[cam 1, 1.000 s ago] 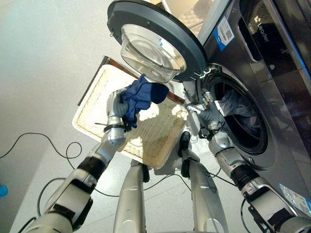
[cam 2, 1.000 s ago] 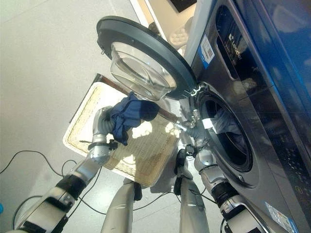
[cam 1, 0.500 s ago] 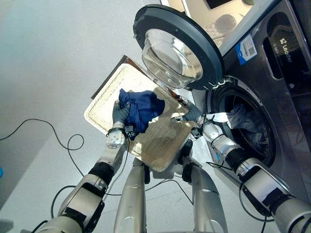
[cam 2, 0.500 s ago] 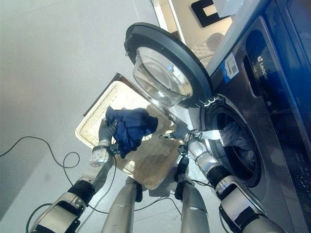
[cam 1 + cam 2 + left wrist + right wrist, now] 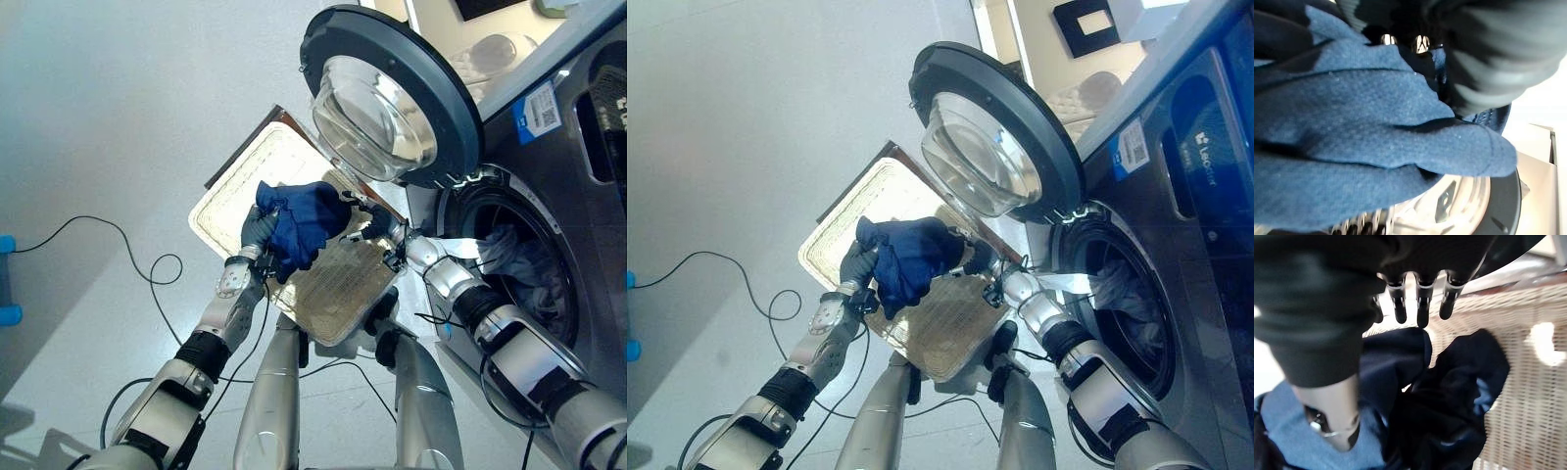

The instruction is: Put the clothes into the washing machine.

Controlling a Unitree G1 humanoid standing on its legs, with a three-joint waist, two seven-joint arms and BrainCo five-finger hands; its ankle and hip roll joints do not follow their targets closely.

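Washing machine [image 5: 578,176] on my right, dark grey front loader. Its round door [image 5: 392,93] is swung wide open, glass bowl facing out. Inside the drum [image 5: 519,269] I see grey-blue laundry [image 5: 524,259] already lying there.

Wicker basket [image 5: 240,186] sits on the floor just beside the machine, below the open door, pale weave with a pale rim.

Blue garment [image 5: 306,220] is held up over the basket, bunched, not in the drum. My left hand [image 5: 258,233] is clenched on it, fingers buried in the cloth; the left wrist view shows blue fabric right up against the hand.

My right hand [image 5: 380,225] is at the garment's machine-side edge, fingers [image 5: 1420,298] straight and loose, holding nothing, hovering above the cloth and wicker.
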